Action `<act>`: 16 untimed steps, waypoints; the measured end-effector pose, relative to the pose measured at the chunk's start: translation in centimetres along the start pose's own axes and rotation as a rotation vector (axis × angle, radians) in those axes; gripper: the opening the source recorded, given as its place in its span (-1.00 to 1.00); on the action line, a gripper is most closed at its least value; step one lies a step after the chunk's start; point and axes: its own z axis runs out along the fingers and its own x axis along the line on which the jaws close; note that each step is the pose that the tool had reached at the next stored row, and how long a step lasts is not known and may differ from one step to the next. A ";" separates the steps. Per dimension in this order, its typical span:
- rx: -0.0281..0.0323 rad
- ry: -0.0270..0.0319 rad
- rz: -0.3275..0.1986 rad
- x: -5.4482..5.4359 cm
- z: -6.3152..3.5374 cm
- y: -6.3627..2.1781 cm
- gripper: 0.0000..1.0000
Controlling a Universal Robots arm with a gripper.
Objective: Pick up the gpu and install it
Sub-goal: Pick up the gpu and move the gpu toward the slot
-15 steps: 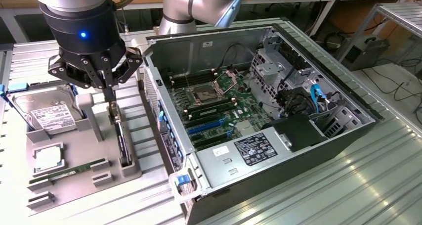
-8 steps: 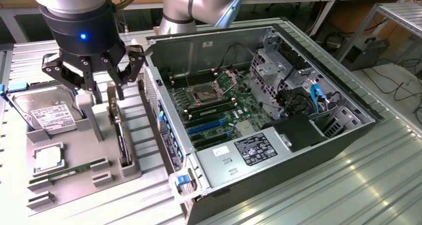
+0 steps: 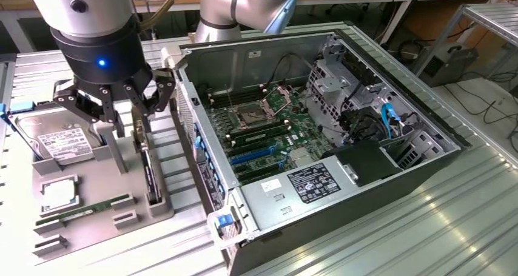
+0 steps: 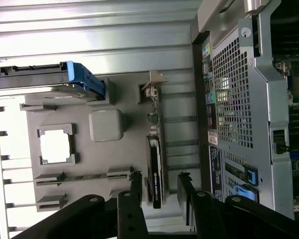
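- End effector released, fingers spread, hovers right over the gpu. Wrist view: a finger on each side of the card, not touching as far as I can tell.
- gpu stands on edge in a slot of the grey holder tray, on the side next to the pc case. Not gripped yet.
- Risk: card is thin & on edge. If the fingers close off-centre, one pad lands first & could tip or jam it in the slot.
- Risk: fan side vs bare board side are uneven surfaces, so the grip may slip or twist the card.
- Risk: tray sits just beside the case wall, so the case-side finger has little room & could clip it.
- Tray holds: hard drive w/ white label, cpu in a square pocket, memory stick in its clips, plus the gpu.
- Case: open, lying on the desk. Motherboard inside, blue expansion slots look empty, blue cable toward the exterior view's right.
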 end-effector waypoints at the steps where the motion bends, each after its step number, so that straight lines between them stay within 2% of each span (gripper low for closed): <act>1: 0.0000 0.0000 0.000 0.0 0.20 -0.02 -0.15; 11: 0.0001 0.0001 0.000 0.0 2.59 -0.19 -0.15; 16: 0.0000 0.0001 0.000 0.0 4.12 -0.27 -0.15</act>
